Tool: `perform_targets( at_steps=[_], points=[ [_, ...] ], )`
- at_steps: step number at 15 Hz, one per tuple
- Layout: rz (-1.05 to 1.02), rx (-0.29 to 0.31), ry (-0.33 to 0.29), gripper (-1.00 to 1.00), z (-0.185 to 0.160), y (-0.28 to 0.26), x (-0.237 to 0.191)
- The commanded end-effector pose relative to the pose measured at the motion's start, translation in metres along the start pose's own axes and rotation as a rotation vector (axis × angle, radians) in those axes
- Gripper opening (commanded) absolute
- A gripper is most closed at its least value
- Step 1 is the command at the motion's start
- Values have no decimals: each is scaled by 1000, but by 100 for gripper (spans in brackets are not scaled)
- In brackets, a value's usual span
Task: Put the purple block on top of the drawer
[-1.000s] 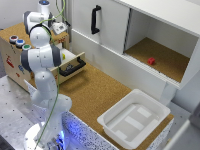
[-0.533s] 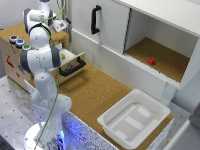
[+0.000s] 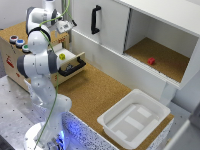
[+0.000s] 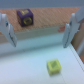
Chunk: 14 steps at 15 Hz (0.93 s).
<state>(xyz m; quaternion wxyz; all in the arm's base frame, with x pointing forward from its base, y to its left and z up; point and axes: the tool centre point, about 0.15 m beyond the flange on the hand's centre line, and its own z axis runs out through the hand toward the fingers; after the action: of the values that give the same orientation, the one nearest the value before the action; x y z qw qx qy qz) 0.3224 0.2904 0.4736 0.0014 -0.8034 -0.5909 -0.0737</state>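
Note:
The purple block [image 4: 25, 17] rests on the brown top surface of the small wooden box unit [image 3: 17, 60], just behind its front edge. My gripper [image 4: 39, 34] is open, its two fingers [image 4: 7, 29] spread wide and apart from the block, nothing held. In the exterior view the gripper [image 3: 67, 25] hovers over the back of the unit, and the arm hides the purple block there. The pale drawer [image 3: 70, 61] is pulled out, black bar handle [image 3: 73, 68] in front, with a yellow-green block [image 4: 54, 66] inside it.
Coloured round buttons [image 3: 19, 43] sit on the unit's top. The big white cabinet [image 3: 115, 25] with a vertical black handle stands behind, its open compartment holding a small red block [image 3: 150, 61]. A white tray [image 3: 134, 117] lies on the cork table at the exterior view's right.

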Motion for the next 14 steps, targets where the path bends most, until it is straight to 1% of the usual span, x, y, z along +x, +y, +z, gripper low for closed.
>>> perform_targets(
  at_steps=[1,2,4,5,14],
  points=[
    [257,-86,47,100,-1,5,-136],
    [317,-85,51,100,-2,7,-160],
    [447,-84,15,100,4,9,-210],
    [495,-83,-4,100,9,10,-227],
    [495,-83,-4,100,9,10,-227]
  ],
)
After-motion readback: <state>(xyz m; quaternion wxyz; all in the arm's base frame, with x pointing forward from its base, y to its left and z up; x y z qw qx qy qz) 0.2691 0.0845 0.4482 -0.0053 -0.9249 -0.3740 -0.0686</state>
